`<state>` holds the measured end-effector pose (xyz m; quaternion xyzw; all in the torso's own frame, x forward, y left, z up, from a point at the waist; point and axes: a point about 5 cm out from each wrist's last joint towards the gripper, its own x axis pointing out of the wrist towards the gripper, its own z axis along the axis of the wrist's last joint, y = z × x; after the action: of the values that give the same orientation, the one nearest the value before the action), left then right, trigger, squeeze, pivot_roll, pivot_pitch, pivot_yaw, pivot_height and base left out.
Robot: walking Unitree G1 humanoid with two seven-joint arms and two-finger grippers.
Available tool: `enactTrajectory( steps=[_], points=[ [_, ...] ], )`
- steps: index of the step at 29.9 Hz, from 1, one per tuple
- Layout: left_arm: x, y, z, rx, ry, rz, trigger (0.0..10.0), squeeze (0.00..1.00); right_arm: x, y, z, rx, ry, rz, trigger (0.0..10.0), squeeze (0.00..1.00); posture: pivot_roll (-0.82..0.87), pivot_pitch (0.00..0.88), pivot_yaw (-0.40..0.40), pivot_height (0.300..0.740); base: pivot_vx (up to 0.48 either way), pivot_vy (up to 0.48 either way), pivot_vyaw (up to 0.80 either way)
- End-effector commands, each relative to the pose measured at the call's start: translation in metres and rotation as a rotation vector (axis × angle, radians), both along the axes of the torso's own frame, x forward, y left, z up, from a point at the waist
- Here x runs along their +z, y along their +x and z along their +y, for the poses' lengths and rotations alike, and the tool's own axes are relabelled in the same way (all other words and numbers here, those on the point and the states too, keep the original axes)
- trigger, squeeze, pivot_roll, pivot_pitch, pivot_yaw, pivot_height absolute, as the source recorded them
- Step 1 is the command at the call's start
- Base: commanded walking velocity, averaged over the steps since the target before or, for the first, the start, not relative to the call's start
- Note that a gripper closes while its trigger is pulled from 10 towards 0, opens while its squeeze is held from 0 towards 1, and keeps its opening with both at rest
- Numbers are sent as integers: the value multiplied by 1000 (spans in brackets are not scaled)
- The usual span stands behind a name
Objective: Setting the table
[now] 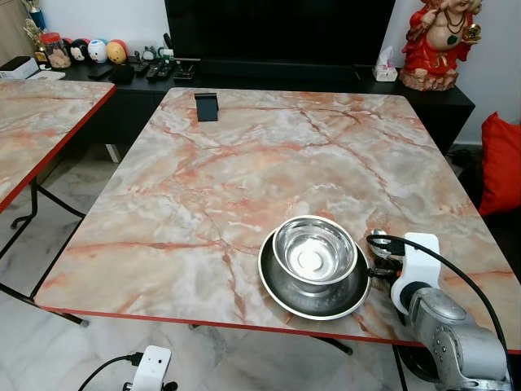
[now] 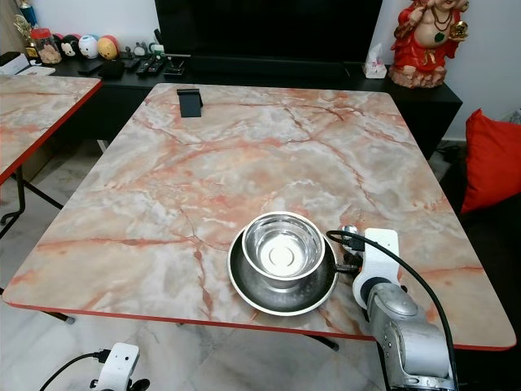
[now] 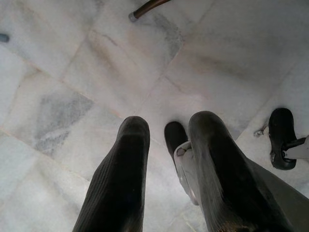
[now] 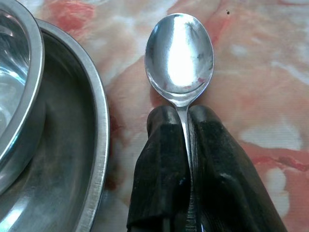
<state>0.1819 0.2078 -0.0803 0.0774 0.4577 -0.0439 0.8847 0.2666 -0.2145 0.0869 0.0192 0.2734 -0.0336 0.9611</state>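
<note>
At the far left stood a second marble-patterned table (image 1: 32,122), well apart from the work. The left gripper (image 3: 166,145) hung idle below the table edge over pale floor tiles (image 3: 72,72), its two black fingers a narrow gap apart and holding nothing.

The main table (image 1: 244,163), marbled in pink and cream with a red rim, carried a small black stand (image 1: 207,107) near its far edge. Near the front edge, right of centre, sat a steel plate (image 1: 277,289) with a steel bowl (image 1: 313,252) resting inside it.

Just right of the plate, the right gripper (image 4: 183,125) had its jaws closed tight on the neck of a steel spoon (image 4: 179,53), the handle pinched between the pads and visible between them. The spoon's bowl faced up and pointed away from the robot, beside the plate's rim without touching it. Whether it already rested on the tabletop or hovered just above could not be told.

The spoon was judged light, rigid and not fragile, but polished and thin, so it could slip or swivel in a pinch. A hold on the flat of the handle close to the neck, as here, looked sound for keeping it from pivoting. Set down parallel to the plate, it would likely lie still; a careless release might make it clatter against the rim.

At the far right lay a red cushion (image 1: 501,163), and a red figurine (image 1: 440,41) stood on the dark cabinet behind.
</note>
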Motion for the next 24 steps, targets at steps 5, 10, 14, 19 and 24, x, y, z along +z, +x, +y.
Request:
enactTrajectory(
  steps=[5,10,14,19,24],
  points=[
    [-3,-4,-2,1,-5,26,10000,0,-5,-1,-2,-11,-19,5,10000,0,-42,0,-29,740,0,0,0],
    [-5,-6,-8,-4,-7,29,10000,0,-5,1,-8,-59,-30,-14,10000,0,-42,0,-29,740,0,0,0],
    [-5,-5,-9,-5,-7,29,10000,0,-5,5,-9,-75,-17,-41,10000,0,-42,0,-29,740,0,0,0],
    [-5,-6,-10,-4,-6,29,10000,0,-5,8,-7,-70,-7,-61,10000,0,-35,0,-29,740,0,0,0],
    [-5,-7,-11,-6,-6,30,10000,0,-5,11,-7,-69,2,-91,10000,0,-35,0,-29,740,0,0,0]
  ],
)
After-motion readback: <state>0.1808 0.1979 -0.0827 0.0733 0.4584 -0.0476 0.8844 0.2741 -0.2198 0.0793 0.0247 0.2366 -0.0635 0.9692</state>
